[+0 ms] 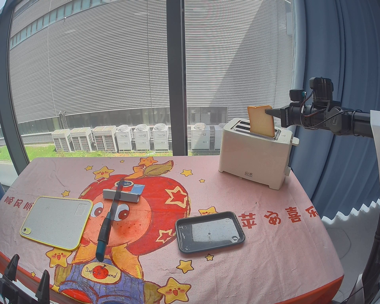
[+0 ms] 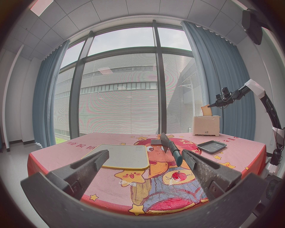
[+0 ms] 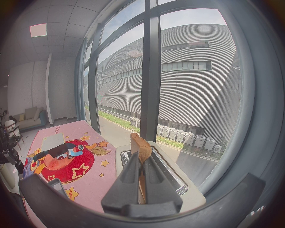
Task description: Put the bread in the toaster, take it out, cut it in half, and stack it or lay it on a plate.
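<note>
Pinching the bread (image 1: 261, 122), right hand (image 1: 271, 112) holds it — partly in the logo-marked toaster (image 1: 253, 160).

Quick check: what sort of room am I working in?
Probably an office or lab demo room, not a kitchen: tall windows onto an industrial building, a tiled ceiling, and a toaster on a cloth-covered table.

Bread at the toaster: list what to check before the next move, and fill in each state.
1. Grip: right hand shut on bread slice: ok.
2. Slice upright at the toaster slot: ok.
3. Slice toasted: cannot tell.
4. Surface: cutting board lying flat: ok.
5. Tool: knife lying beside the board: ok.
6. Spare: left hand open, holding nothing: ok.
</note>
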You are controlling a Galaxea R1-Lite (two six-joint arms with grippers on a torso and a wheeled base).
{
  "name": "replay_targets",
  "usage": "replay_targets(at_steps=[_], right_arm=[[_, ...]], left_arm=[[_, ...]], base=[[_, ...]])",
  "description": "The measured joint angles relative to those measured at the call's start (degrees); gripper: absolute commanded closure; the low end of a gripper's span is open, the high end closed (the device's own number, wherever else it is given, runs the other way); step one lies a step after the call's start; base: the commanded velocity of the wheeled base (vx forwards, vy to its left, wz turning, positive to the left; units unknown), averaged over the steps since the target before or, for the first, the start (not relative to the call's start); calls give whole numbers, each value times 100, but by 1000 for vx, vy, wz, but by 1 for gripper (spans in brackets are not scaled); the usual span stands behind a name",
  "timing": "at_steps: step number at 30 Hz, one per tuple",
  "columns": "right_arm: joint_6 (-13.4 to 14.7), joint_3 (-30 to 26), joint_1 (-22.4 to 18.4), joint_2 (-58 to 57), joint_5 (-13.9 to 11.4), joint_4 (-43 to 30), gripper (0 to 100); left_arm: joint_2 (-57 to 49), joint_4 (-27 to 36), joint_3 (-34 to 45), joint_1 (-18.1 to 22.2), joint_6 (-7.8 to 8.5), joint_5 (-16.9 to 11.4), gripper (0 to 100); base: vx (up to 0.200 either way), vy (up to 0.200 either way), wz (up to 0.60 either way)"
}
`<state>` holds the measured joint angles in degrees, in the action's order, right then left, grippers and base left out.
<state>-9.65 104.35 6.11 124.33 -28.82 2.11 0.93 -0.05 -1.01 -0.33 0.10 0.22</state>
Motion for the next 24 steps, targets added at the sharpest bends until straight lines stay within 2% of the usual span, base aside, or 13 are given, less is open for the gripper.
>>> replay_targets(at_steps=[16,24], right_arm=[[13,-123,33,-383,-16,0,100],[5,-562,76,-719,-16,2,100]], left_arm=[[0,0,0,0,0,2,0],[0,0,0,0,-2,0,0]], base=[[0,0,0],[0,0,0]])
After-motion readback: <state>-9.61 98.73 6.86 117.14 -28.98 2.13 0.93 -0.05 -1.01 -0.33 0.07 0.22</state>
